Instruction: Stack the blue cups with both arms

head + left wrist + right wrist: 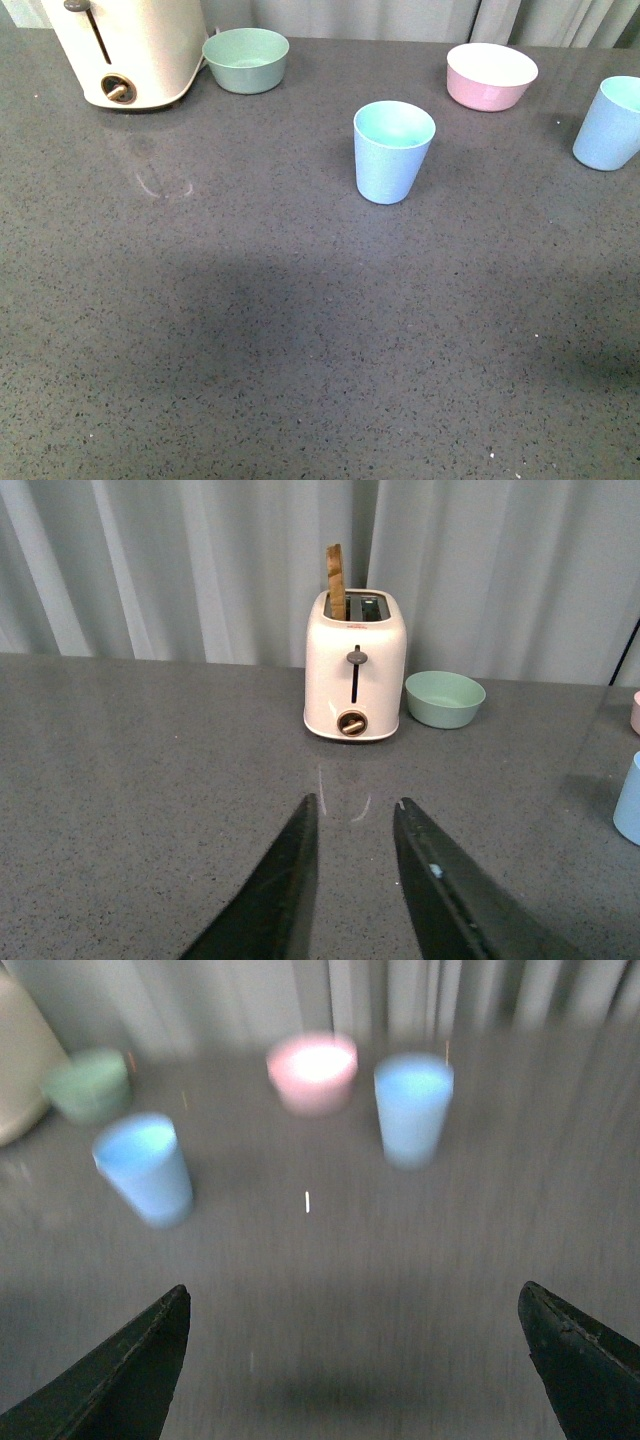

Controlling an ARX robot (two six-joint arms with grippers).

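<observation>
Two light blue cups stand upright on the grey counter. One blue cup (393,151) is near the middle, the other blue cup (611,122) at the right edge. Neither arm shows in the front view. The right wrist view is blurred: both cups appear there, one (146,1166) on one side and one (412,1106) beyond, well ahead of my right gripper (352,1300), which is open and empty. My left gripper (354,805) is slightly open, holds nothing, and points at the toaster; a sliver of a blue cup (629,800) shows at that view's edge.
A cream toaster (125,48) with a slice of toast (336,582) stands at the back left. A green bowl (246,59) sits beside it. A pink bowl (490,75) is at the back, between the two cups. Curtains hang behind the counter.
</observation>
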